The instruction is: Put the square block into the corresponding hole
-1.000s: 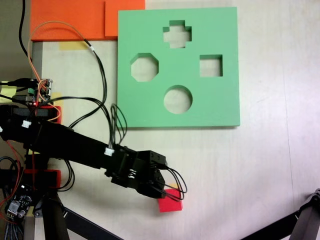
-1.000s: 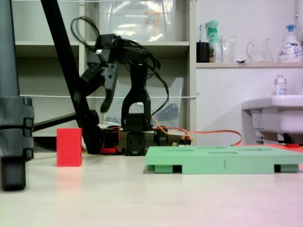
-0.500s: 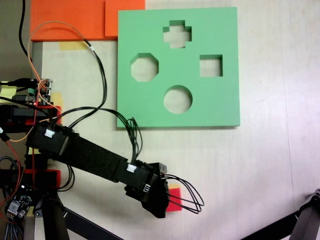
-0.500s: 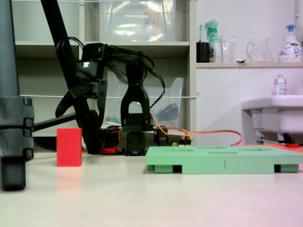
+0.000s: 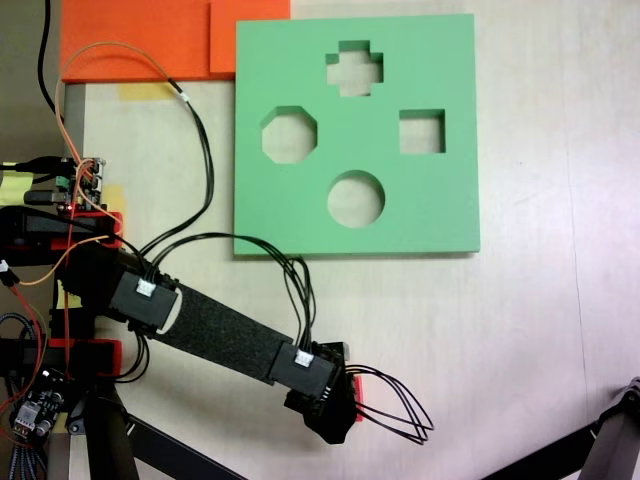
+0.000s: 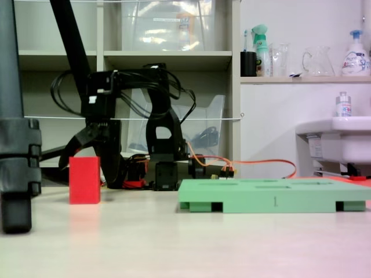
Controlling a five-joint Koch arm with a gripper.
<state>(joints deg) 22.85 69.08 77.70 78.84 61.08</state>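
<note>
The red square block (image 6: 84, 180) stands on the table, left of the green foam board (image 6: 272, 194), in a fixed view. My gripper (image 6: 88, 149) hangs just above the block with its jaws spread, open and empty. From above, the gripper head (image 5: 335, 402) covers the block, and just a red sliver (image 5: 357, 387) shows at its right side. The square hole (image 5: 421, 131) lies on the right side of the green board (image 5: 440, 215). It sits apart from the octagonal hole (image 5: 289, 135), the cross hole (image 5: 355, 68) and the round hole (image 5: 356, 198).
Orange foam sheets (image 5: 150, 40) lie at the top left. The arm's base and a circuit board (image 5: 80, 180) sit at the left edge with loose wires. Black tripod legs (image 5: 130, 440) cross the bottom corners, and one thick leg (image 6: 14, 145) stands left of the block.
The arm has swung toward the bottom of the top view and lowered. The gripper head went from beside the red block to over it, and its jaws dropped close to the block's top.
</note>
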